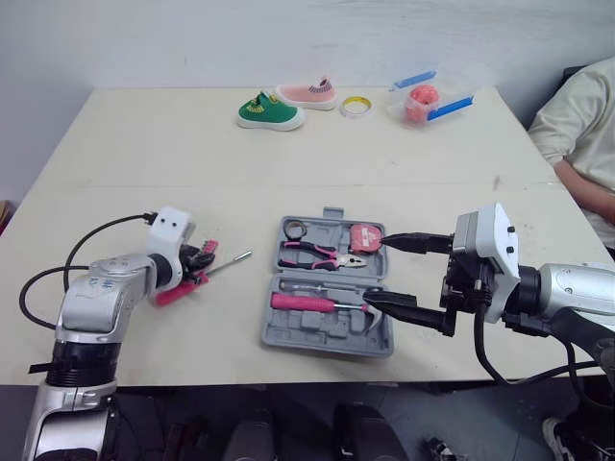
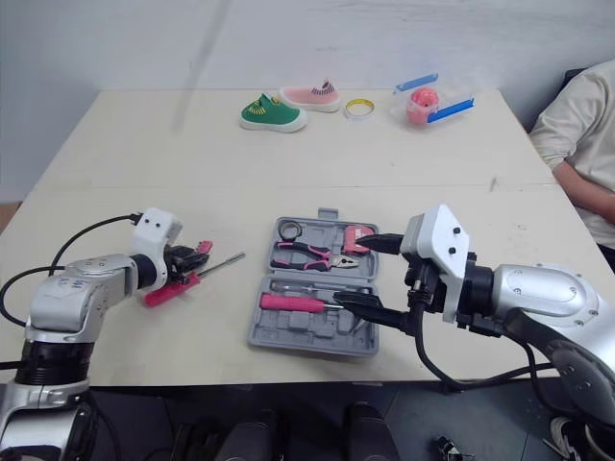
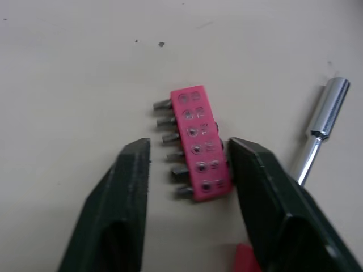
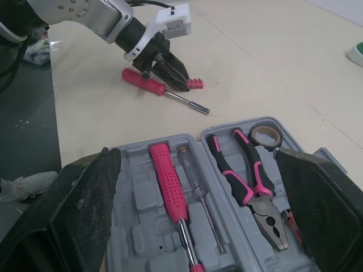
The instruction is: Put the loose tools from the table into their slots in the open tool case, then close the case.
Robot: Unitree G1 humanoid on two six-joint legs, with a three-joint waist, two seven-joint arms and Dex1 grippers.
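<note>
The grey tool case (image 1: 300, 334) lies open mid-table, holding pink pliers (image 1: 317, 255), a pink hammer (image 1: 303, 302), a tape measure (image 1: 366, 237) and a small tape roll (image 1: 295, 229). Left of it lie a pink bit holder (image 3: 198, 141) and a pink-handled driver with a steel shaft (image 1: 229, 261). My left gripper (image 3: 187, 148) is open and low over the table, its fingers on either side of the bit holder. My right gripper (image 1: 389, 274) is open wide at the case's right edge, holding nothing.
At the far edge sit a green shoe (image 1: 270, 111), a pink shoe (image 1: 307, 94), a yellow tape ring (image 1: 356, 106) and a clear container with blue clips (image 1: 423, 101). A person (image 1: 577, 134) sits at the right side. A black cable trails from my left arm.
</note>
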